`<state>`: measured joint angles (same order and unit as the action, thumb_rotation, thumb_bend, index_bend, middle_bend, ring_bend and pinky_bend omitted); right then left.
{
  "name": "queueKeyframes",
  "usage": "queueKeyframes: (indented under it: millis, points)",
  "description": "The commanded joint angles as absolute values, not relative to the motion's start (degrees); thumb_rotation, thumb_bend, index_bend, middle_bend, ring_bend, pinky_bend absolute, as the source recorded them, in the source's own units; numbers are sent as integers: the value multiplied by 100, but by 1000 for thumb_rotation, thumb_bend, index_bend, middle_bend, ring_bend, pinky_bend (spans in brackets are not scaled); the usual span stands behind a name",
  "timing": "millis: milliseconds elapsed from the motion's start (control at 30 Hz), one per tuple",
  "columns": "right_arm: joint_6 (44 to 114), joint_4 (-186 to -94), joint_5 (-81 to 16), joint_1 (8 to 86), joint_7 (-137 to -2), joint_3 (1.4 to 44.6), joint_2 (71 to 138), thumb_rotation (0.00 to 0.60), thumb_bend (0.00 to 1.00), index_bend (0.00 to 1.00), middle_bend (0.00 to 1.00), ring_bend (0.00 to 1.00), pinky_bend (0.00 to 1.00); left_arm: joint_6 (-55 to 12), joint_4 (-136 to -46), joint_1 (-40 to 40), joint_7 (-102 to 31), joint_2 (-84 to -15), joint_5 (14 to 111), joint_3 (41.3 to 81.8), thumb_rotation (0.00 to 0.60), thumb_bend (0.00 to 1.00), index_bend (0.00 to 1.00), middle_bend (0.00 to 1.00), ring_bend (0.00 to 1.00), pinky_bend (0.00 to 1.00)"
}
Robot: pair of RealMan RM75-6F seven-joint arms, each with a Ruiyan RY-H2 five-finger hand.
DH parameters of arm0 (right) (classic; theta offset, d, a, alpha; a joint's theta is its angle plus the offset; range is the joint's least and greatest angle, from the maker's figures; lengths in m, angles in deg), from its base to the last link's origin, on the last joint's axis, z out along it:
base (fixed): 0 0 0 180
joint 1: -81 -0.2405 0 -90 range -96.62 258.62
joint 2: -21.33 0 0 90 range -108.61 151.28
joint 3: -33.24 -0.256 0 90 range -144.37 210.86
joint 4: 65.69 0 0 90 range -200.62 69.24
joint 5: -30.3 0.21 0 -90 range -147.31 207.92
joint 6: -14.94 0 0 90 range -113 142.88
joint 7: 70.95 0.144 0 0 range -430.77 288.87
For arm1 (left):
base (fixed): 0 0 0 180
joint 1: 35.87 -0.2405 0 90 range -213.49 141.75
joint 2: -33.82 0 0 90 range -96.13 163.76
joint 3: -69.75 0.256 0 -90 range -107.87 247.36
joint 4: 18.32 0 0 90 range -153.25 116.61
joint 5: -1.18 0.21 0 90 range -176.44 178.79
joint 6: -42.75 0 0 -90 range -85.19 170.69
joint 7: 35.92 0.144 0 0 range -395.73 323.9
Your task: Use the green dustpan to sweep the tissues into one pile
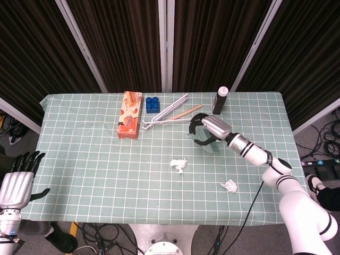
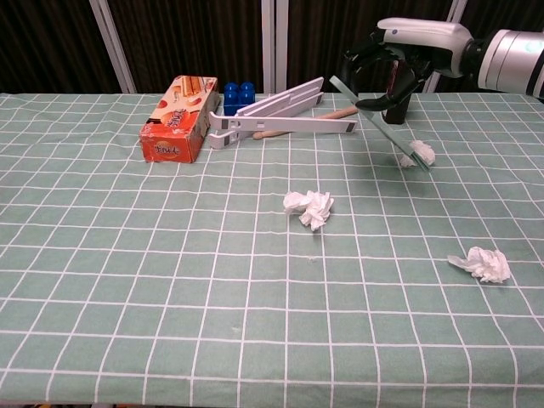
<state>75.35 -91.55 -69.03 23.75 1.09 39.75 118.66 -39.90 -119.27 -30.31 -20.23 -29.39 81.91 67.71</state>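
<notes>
Tabletop (image 2: 102, 280), covered in green checked cloth, carries all items. Right hand (image 2: 399, 59) is raised above the far right area, fingers (image 2: 361, 53) curled around the green dustpan (image 2: 382, 123), which tilts down to the right, its lower edge next to a tissue (image 2: 423, 153). Left hand (image 1: 16, 183) sits off the tabletop's near left corner, fingers spread, holding nothing. Orange box (image 2: 178, 119), white folding stand (image 2: 276, 110), blue blocks (image 2: 238, 93) and dark bottle (image 1: 220, 100) line the far edge. Second tissue (image 2: 310, 208) lies mid-tabletop; third tissue (image 2: 482, 263) near right.
</notes>
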Motion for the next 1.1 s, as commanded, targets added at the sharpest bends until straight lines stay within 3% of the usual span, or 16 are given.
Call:
queueKeyframes:
  millis: [33, 167, 400, 800, 1100]
  points:
    - [6916, -8902, -6716, 2265, -193, 3898, 11902, 600, 459, 718, 552, 215, 148, -3993, -11943, -3035, -2020, -2926, 8197, 6777, 600, 69, 103, 67, 33, 78]
    - [6295, -8504, -6630, 2187, -165, 3925, 12171, 600, 462, 739, 558, 215, 148, -4003, -11999, -3041, -2012, -2899, 8195, 6780, 600, 68, 103, 68, 33, 78]
    - [5852, -8101, -6691, 2197, 81, 4093, 12534, 600, 463, 740, 568, 216, 146, -3977, -12084, -3047, -2000, -2853, 8136, 6783, 600, 69, 103, 68, 33, 78]
    - [7224, -8915, -6799, 2479, 1976, 4158, 12120, 600, 462, 756, 580, 216, 146, -3947, -12023, -3016, -2088, -2872, 8193, 6788, 600, 69, 103, 68, 33, 78]
    - [7904, -9532, -6798, 2546, 1868, 4052, 11607, 600, 462, 755, 580, 216, 146, -4021, -11994, -3064, -2141, -2880, 8253, 6820, 600, 69, 103, 68, 33, 79]
